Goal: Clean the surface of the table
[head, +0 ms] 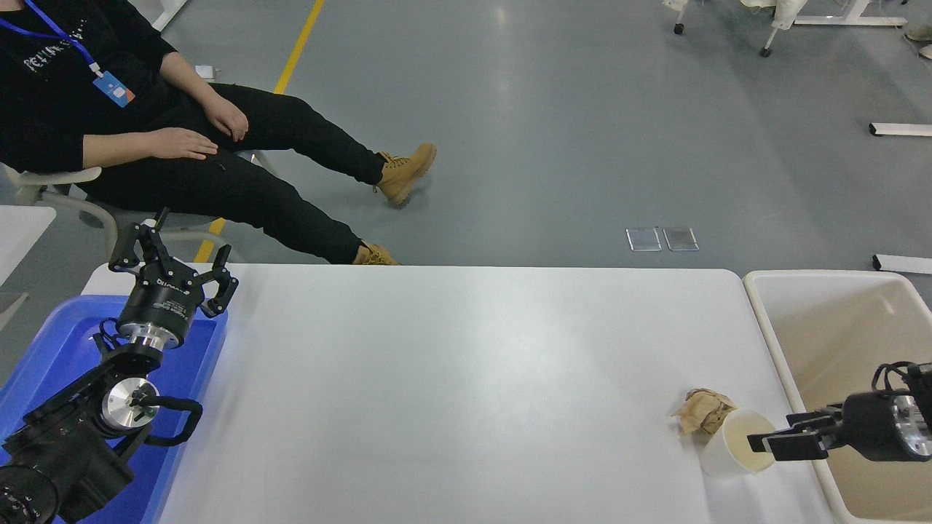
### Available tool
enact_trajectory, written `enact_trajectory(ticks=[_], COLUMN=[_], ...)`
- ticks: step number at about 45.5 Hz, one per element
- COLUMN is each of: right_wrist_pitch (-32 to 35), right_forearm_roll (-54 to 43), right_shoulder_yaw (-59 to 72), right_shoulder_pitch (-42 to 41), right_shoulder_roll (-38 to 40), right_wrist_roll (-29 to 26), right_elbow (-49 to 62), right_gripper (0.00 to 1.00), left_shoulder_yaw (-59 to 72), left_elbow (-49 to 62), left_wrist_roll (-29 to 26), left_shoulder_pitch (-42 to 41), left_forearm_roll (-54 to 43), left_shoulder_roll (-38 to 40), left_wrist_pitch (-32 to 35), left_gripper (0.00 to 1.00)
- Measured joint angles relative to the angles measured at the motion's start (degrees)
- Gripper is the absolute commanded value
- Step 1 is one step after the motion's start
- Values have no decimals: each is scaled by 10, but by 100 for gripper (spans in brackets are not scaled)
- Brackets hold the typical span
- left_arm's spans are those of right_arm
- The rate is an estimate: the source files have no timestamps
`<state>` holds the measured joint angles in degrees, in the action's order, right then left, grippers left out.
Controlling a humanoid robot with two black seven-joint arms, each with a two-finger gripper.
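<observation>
The white table surface (451, 378) fills the middle of the head view. A white paper cup (719, 458) stands near its front right corner, with a crumpled brown paper wad (700, 409) touching its far left side. My right gripper (773, 434) comes in from the right edge, open and level with the cup's rim. One finger (764, 444) reaches over the cup's mouth, and the other sits just outside the rim on the right. My left gripper (175, 273) is open and parked at the lower left above the blue tray (44, 349).
A beige rimmed tub (837, 320) stands right of the table, under my right arm. A person sits on a chair beyond the far left corner, hands (182, 143) on their lap, boots (404, 171) stretched across the floor.
</observation>
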<state>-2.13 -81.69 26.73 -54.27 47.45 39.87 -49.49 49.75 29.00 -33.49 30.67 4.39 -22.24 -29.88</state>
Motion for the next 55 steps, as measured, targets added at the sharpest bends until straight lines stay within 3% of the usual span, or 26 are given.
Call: enact_trajectory(ticks=[2,3,5,6,7,36,55], right_wrist_pitch=[-5,-8,-14,-15,-18,-30,-28], right_forearm_roll=[5,7,12,14,16,29,37], right_shoulder_yaw=[0,0,0,1,2,18,13], right_shoulder_pitch=[7,10,16,18,21,29,-7], right_shoulder_roll=[-4,-5,-9,-10,-12,-21,28], right_wrist_roll=[0,1,1,1,2,50,90], right_elbow=[9,13,23,26,30,60,50], right_gripper=[61,49,17,5,0,0,0], left_shoulder_yaw=[0,0,0,0,0,0,0], left_elbow=[0,0,0,0,0,0,0], left_wrist_roll=[0,0,0,0,0,0,0], left_shoulder_pitch=[0,0,0,0,0,0,0], left_forearm_roll=[0,0,0,0,0,0,0], left_shoulder_roll=[0,0,0,0,0,0,0], left_wrist_pitch=[0,0,0,0,0,0,0], left_gripper=[100,100,100,100,100,100,100])
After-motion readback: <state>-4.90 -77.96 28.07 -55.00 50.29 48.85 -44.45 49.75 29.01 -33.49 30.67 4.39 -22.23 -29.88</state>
